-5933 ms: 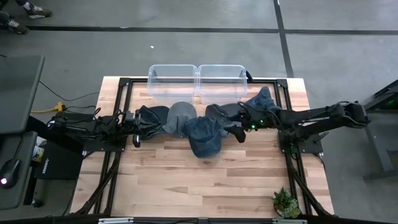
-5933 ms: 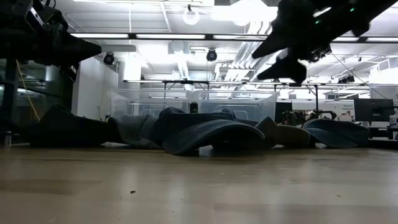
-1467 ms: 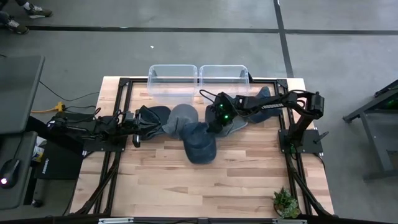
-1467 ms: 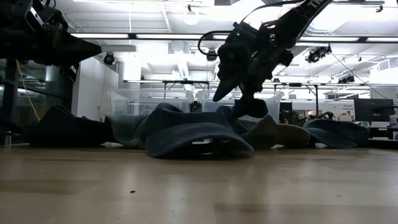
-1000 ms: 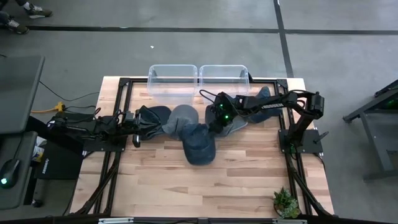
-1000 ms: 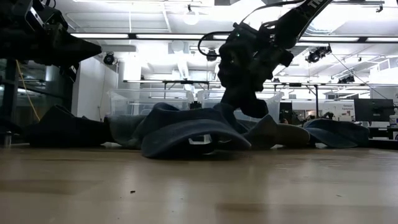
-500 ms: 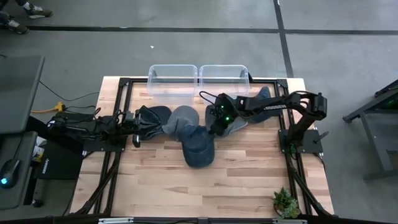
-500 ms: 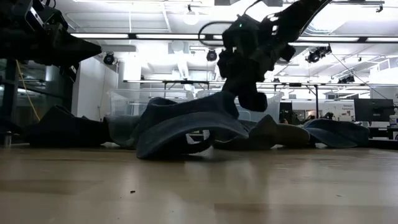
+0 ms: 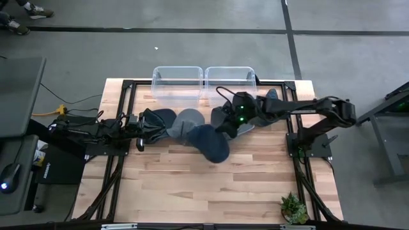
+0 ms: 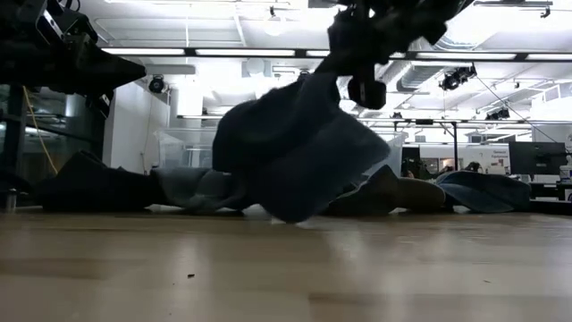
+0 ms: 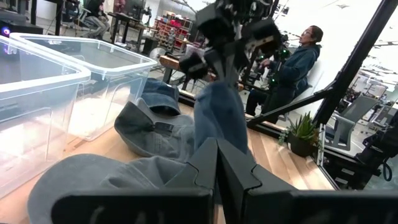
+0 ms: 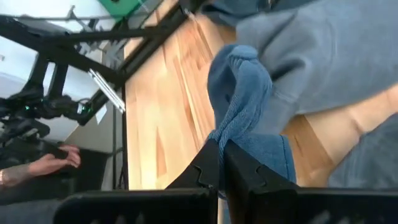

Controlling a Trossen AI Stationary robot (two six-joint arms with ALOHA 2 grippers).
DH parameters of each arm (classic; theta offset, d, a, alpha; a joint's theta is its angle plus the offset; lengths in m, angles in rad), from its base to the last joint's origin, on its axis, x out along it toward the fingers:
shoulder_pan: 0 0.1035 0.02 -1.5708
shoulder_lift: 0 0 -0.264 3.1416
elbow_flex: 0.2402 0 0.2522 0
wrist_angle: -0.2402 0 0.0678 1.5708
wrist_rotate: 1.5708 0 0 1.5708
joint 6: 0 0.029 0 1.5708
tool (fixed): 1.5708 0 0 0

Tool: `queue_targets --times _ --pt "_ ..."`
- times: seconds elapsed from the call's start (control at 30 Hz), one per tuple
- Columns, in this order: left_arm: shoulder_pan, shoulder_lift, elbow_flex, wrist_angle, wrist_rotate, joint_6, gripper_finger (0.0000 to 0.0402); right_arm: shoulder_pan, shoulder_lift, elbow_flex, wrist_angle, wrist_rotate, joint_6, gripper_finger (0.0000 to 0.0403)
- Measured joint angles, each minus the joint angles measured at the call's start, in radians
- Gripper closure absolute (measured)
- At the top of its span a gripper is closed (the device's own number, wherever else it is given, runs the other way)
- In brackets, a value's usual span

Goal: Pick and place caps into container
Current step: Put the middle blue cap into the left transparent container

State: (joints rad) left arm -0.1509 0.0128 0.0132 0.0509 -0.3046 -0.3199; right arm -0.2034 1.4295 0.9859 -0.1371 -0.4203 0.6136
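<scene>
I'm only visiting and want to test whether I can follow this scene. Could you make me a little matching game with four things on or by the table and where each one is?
Things:
1. denim-blue fabric cap
2. two clear plastic bins
3. small green potted plant
4. left gripper

Places or states:
A. at the table's far edge, side by side
B. hanging from the right gripper, partly lifted
C. raised above the table at the left end of the cap pile
D. near right corner of the table

Pairs: 1-B, 2-A, 3-D, 4-C

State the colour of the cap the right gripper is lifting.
Denim blue; the cap shows best in the right wrist view, pinched by the right gripper.
</scene>
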Motion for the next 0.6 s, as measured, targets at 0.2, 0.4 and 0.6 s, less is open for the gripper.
queue_targets --times 0.2,0.4,0.6 --pt "0.0 0.0 0.0 0.0 0.0 0.0 0.04 0.029 -0.074 0.0 0.0 0.1 -0.009 0.0402" --pt "0.0 0.0 0.0 0.0 -0.002 0.0 0.04 0.054 -0.113 0.0 0.0 0.176 -0.011 0.0402" --pt "0.0 0.0 0.0 0.0 -0.002 0.0 0.04 0.078 -0.13 0.0 0.047 0.223 -0.007 0.0403"
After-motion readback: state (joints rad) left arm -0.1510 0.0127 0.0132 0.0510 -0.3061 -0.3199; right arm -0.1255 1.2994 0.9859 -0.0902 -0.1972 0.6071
